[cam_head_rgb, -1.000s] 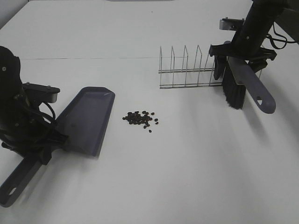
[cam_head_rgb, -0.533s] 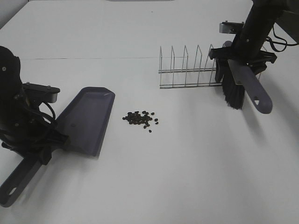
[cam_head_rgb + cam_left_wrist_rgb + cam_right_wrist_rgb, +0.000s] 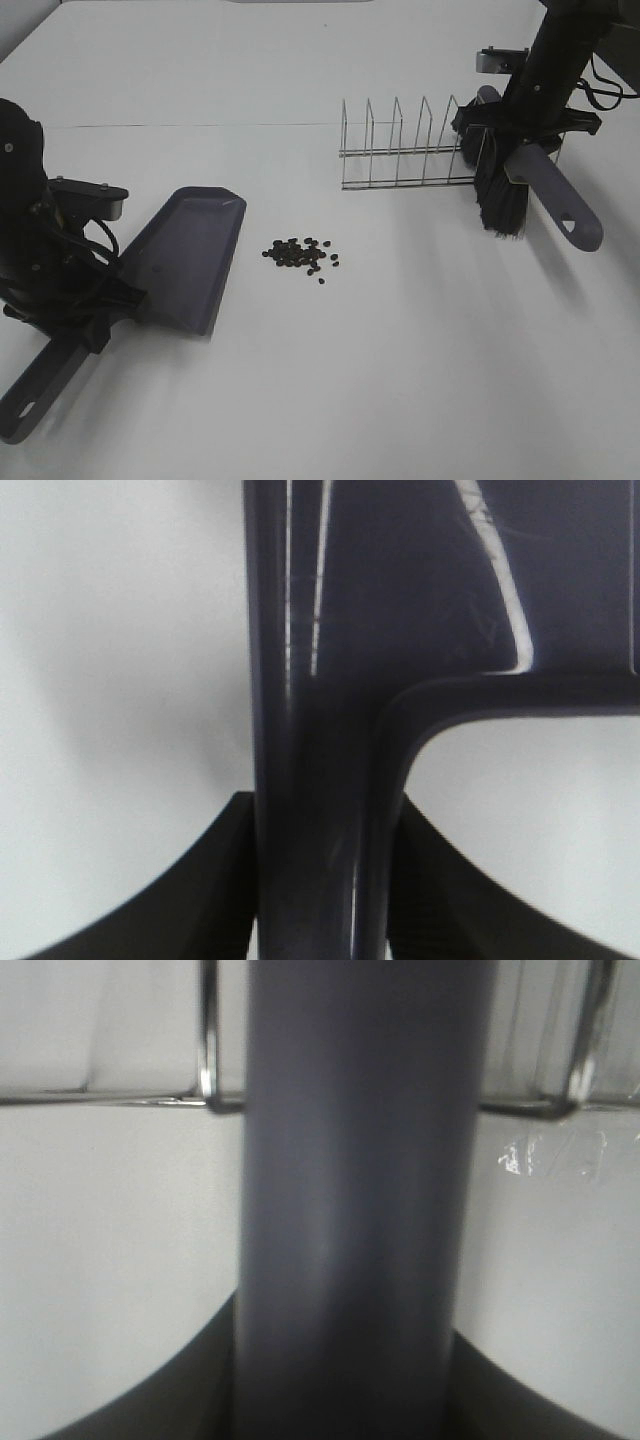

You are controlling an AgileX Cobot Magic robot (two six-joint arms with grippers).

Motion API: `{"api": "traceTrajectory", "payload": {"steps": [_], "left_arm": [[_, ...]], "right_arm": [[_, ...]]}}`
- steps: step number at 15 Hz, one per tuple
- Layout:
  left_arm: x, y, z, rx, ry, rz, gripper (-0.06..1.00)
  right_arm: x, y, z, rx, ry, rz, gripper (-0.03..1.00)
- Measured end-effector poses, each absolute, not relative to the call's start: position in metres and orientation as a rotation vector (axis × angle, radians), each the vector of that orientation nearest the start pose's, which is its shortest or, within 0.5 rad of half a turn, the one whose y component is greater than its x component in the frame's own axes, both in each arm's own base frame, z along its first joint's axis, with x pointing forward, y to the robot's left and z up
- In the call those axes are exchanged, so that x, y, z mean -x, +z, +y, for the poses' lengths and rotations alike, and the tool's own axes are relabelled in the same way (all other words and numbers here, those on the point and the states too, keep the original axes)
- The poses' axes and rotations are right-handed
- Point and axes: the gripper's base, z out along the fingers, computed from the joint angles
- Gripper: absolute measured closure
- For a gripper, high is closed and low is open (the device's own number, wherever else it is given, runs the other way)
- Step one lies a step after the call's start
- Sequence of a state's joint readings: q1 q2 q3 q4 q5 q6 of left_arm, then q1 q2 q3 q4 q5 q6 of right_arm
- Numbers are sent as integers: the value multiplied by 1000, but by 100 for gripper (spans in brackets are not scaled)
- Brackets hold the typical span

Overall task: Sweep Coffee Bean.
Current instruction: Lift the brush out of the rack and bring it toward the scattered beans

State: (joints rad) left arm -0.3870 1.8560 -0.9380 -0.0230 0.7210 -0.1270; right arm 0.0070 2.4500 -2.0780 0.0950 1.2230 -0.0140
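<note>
A small heap of coffee beans (image 3: 300,255) lies on the white table near the middle. Just left of it rests the grey-purple dustpan (image 3: 185,258), mouth towards the beans. My left gripper (image 3: 95,315) is shut on the dustpan's handle (image 3: 320,730), which fills the gap between the dark fingers (image 3: 215,880). At the right, the brush (image 3: 500,205) stands bristles down at the end of the wire rack (image 3: 400,150). My right gripper (image 3: 520,140) is shut on the brush's grey handle (image 3: 350,1210).
The wire rack with several upright dividers stands right behind and beside the brush, and its rods (image 3: 210,1060) show close to the handle. The table's back edge runs along the top.
The right gripper has closed onto the brush handle, and the brush has shifted slightly right, its handle end swinging outward. The left arm, dustpan and beans have not moved.
</note>
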Motion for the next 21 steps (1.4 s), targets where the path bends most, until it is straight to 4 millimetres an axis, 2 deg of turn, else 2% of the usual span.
{"api": "traceTrajectory", "payload": {"steps": [6,8,9,10,11,12,14,16,18,19,21], "left_arm": [[-281,122,-116,-376,-31,3104,64],[-281,122,-116,-323,-31,3111,64],[-281,122,-116,-298,-36,3103,64],[-282,122,-117,-299,-40,3092,64],[-284,122,-117,-318,-48,3071,64],[-285,122,-118,-346,-48,3054,64],[-288,122,-121,-402,-59,3000,64],[-293,120,-121,-465,-51,2948,64],[-296,107,-122,-541,-36,2935,64],[-296,97,-122,-559,-30,2959,64],[-298,93,-123,-592,-27,2954,64]], "right_arm": [[-494,139,12,-14,138,3065,69],[-490,158,12,-26,147,3036,69],[-473,191,14,-38,174,3005,69],[-460,210,16,-35,182,2990,69],[-445,225,17,-33,185,2989,69],[-438,228,17,-32,186,2997,69],[-410,246,17,-32,187,3002,69],[-384,254,16,-34,187,3019,69],[-363,252,18,-57,181,3044,69],[-356,247,24,-46,157,3055,69],[-352,239,38,1,84,3068,69]]}}
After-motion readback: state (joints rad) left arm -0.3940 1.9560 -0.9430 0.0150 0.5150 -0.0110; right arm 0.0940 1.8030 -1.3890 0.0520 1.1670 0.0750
